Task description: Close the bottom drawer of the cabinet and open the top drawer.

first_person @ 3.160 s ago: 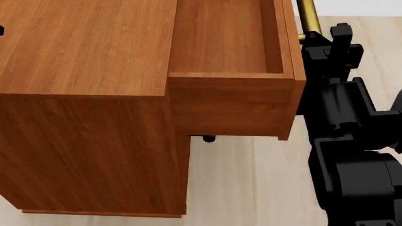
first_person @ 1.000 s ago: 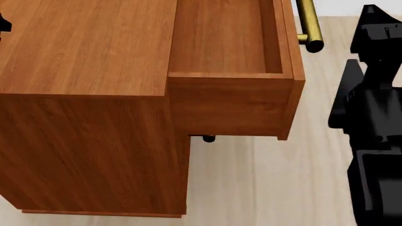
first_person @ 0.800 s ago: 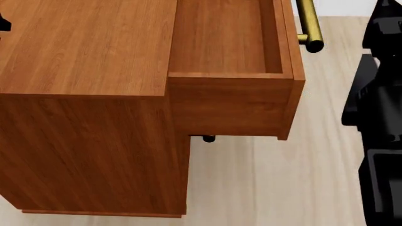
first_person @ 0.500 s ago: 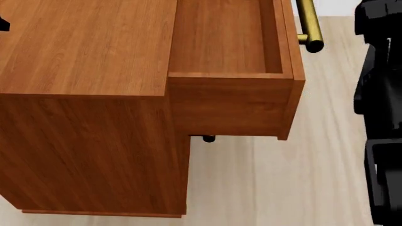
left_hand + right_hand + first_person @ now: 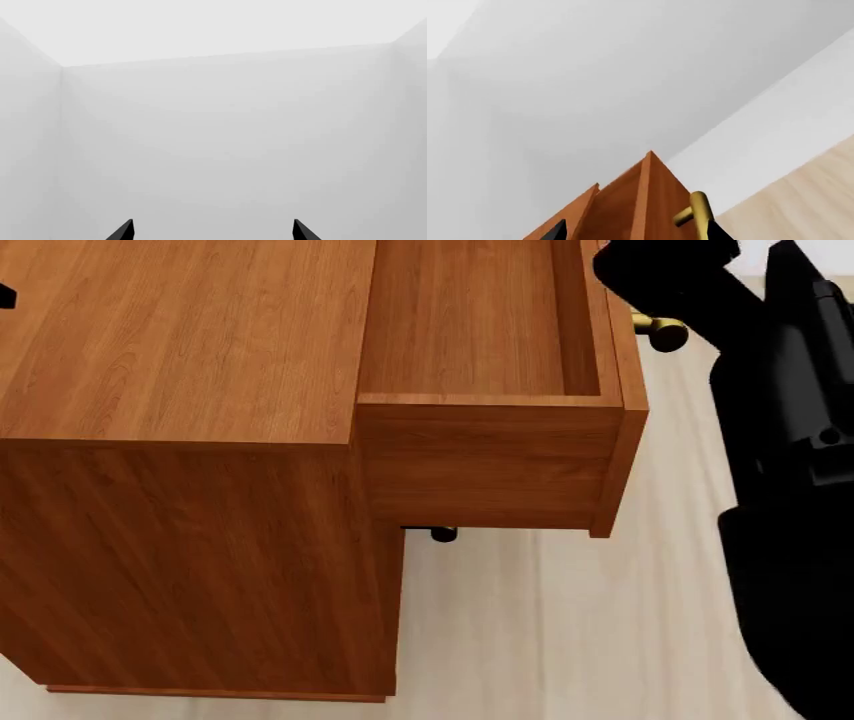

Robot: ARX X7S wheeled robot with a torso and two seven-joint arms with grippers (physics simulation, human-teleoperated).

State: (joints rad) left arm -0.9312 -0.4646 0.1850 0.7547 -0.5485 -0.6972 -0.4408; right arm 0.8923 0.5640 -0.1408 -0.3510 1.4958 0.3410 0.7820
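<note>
Apparently done pulling, the right gripper (image 5: 635, 231) has parted, empty jaws up clear of the top drawer (image 5: 467, 315) handle (image 5: 699, 212).

Matte black, blocky right arm (image 5: 787, 490)

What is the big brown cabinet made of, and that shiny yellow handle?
The cabinet looks like reddish-brown wood, since grain lines run across it. The handle on the top drawer looks like polished brass, golden with a soft shine, though this is only a render.
</note>
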